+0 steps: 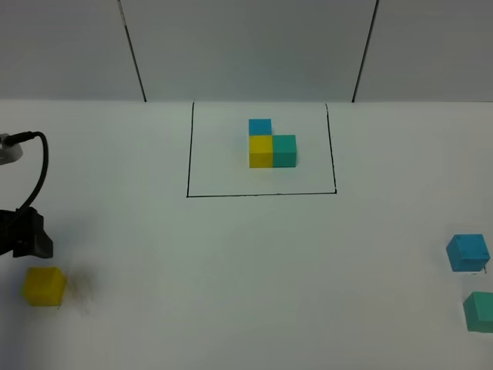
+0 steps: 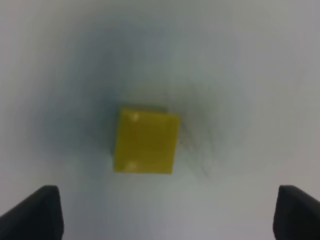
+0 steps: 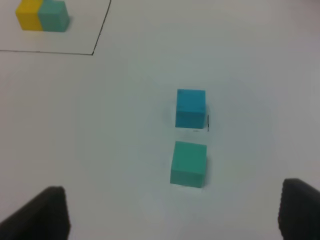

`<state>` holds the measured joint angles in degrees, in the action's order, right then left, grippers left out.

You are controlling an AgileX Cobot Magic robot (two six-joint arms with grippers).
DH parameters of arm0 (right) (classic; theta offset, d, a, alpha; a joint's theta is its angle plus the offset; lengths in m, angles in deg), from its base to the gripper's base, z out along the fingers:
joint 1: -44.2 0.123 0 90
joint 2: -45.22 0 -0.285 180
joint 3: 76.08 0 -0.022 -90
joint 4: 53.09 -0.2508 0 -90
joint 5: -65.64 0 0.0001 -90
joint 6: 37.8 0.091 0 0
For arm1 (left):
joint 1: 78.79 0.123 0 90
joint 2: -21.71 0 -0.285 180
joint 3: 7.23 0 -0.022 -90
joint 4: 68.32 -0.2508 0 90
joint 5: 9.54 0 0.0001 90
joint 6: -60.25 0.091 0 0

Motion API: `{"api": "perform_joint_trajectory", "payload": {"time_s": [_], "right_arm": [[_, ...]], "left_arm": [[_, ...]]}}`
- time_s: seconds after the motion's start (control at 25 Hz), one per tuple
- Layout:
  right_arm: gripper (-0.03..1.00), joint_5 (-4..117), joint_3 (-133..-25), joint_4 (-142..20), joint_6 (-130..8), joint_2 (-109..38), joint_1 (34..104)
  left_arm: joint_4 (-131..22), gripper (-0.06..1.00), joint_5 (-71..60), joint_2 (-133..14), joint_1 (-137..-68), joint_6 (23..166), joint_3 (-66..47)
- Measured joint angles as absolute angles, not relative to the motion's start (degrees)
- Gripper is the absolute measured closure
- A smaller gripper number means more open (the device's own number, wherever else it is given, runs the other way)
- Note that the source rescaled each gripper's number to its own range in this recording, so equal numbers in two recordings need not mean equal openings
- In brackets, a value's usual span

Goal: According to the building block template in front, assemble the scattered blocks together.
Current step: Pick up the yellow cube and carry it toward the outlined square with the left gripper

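Where a thin black drawn rectangle [image 1: 262, 194] marks the white surface [image 1: 231, 262], it encloses the L-shaped template of three small matte cubes [image 1: 262, 150]: sky-blue farthest back, yellow touching it, teal-green touching the yellow one's right side. Near the left edge lies the loose yellow matte cube [image 1: 43, 286], just ahead of the left gripper [image 2: 160, 215], whose fingers are spread wide and hold nothing. Near the right edge lie the loose sky-blue matte cube [image 1: 467, 253] and the loose teal-green matte cube [image 1: 479, 311], close but apart. Above them the right gripper [image 3: 172, 212] is spread wide and holds nothing. A broad stretch of surface separates the rectangle from all three.
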<state>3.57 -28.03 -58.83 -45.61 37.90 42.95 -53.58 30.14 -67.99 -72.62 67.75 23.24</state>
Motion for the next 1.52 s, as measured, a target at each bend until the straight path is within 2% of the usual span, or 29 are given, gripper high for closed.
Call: {"api": "perform_joint_trajectory", "payload": {"time_s": [0.96, 1.12, 1.24, 1.32, 1.44, 1.52], "right_arm": [[0.25, 3.6, -28.0, -58.8, -45.6, 37.9, 42.9], [0.25, 3.6, -28.0, -58.8, -45.6, 37.9, 42.9], [0.25, 3.6, -28.0, -58.8, -45.6, 37.9, 42.9], [0.25, 3.6, -28.0, -58.8, -45.6, 37.9, 42.9], [0.25, 3.6, -28.0, -58.8, -45.6, 37.9, 42.9], [0.25, 3.6, -28.0, -58.8, -45.6, 37.9, 42.9]], "left_arm": [[-52.9, 0.18, 21.0, -86.2, -72.6, 69.6, 23.2], [-52.9, 0.22, 20.7, -87.0, -72.6, 69.7, 23.2], [-52.8, 0.35, 20.7, -87.0, -72.6, 69.7, 23.2], [-52.8, 0.54, 20.7, -87.0, -72.6, 69.7, 23.2], [-52.7, 0.87, 20.7, -87.0, -72.6, 69.6, 23.2], [-52.7, 0.87, 20.8, -87.0, -72.6, 70.6, 23.1]]}}
